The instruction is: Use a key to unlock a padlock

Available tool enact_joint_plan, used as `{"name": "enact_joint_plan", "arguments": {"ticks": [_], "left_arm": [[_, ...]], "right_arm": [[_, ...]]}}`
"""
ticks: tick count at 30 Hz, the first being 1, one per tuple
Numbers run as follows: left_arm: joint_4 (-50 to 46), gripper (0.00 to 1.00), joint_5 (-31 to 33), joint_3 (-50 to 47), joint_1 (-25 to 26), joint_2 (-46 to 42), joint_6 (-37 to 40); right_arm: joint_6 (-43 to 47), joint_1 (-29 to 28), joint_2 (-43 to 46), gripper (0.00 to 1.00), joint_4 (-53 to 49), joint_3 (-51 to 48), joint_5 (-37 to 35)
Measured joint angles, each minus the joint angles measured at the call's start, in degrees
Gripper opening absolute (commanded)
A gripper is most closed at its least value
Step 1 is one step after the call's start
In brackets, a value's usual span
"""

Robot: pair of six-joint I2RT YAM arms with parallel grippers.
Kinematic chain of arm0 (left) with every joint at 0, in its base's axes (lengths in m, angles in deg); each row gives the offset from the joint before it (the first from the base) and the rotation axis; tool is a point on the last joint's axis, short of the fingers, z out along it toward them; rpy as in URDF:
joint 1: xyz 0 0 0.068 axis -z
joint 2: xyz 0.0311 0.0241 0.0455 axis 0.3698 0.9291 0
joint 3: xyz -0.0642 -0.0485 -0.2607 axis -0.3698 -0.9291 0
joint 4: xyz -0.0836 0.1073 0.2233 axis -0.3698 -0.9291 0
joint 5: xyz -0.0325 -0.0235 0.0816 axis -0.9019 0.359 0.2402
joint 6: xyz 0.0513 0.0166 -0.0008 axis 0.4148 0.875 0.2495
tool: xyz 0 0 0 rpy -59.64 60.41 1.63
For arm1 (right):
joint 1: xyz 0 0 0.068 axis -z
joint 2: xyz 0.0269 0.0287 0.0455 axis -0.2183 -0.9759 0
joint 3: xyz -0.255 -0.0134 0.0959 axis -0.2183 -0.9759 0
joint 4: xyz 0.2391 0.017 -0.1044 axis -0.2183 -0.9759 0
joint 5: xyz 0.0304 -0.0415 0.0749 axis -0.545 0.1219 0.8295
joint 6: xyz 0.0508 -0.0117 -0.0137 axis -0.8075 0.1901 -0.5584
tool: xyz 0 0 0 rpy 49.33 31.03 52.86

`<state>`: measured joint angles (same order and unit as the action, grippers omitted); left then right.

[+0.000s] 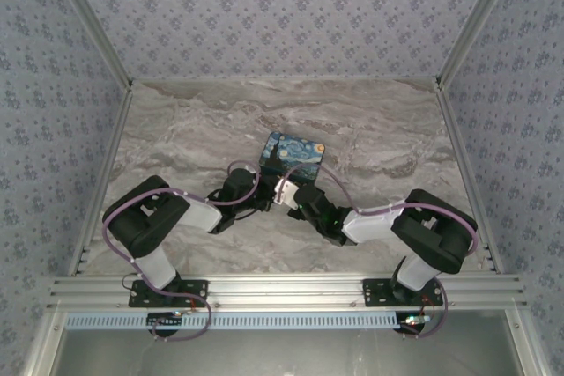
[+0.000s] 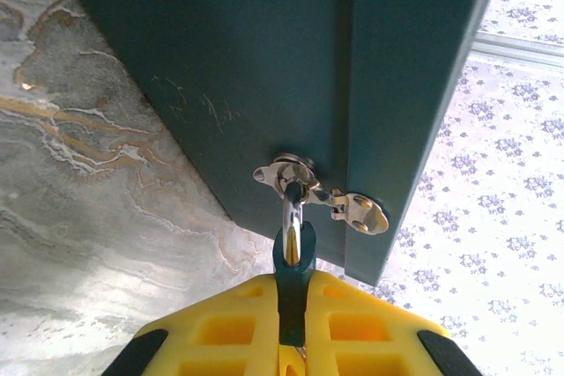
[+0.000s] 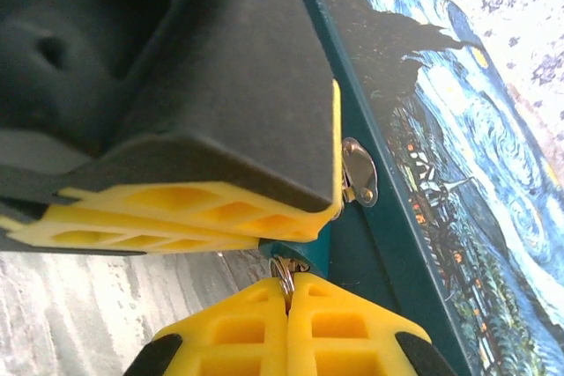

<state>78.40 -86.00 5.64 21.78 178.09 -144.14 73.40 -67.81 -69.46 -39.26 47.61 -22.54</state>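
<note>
The box (image 1: 293, 154) sits mid-worktop (image 1: 388, 138), beyond both arms. On its near side wall is a hasp (image 2: 328, 200), and the padlock (image 2: 293, 260) hangs from it, gripped in the jaws of the left gripper (image 2: 293, 301). The right gripper (image 3: 288, 292) lies just beside the left one, jaws closed on the key (image 3: 284, 272), whose ring shows just before the padlock.

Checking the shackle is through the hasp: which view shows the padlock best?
Left wrist: the padlock sits centred, teal body clamped in the left gripper, shackle through the hasp on the box. Right wrist catches a teal sliver of it; in top external it is too small to make out.
</note>
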Motion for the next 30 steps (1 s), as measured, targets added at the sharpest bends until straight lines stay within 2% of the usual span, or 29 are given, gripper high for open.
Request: {"name": "enact_joint_plan", "arguments": {"ticks": [10,14,21,25,30], "left_arm": [[-0.02,0.15,0.7,-0.04,-0.24,0.0,0.0],[0.04,0.33,0.17,-0.02,-0.24,-0.11,0.52],[-4.94,0.5,-0.55,-1.09,-1.49,-6.08,3.82],[-11.56,0.61,-1.62,-2.34,-5.68,-13.33,6.97],[-25.18,0.78,-4.15,-1.4,-14.51,-22.23,15.39]], "right_arm": [[-10.86,2.84,0.0,0.0,0.98,-0.15,6.69],[-12.26,3.13,0.0,0.0,1.05,-0.37,7.32],[-14.56,4.24,0.17,0.0,0.52,-0.68,7.54],[-15.87,4.35,0.74,0.0,0.26,-0.98,7.87],[-17.31,4.35,0.98,0.0,0.28,-1.16,8.2]]}}
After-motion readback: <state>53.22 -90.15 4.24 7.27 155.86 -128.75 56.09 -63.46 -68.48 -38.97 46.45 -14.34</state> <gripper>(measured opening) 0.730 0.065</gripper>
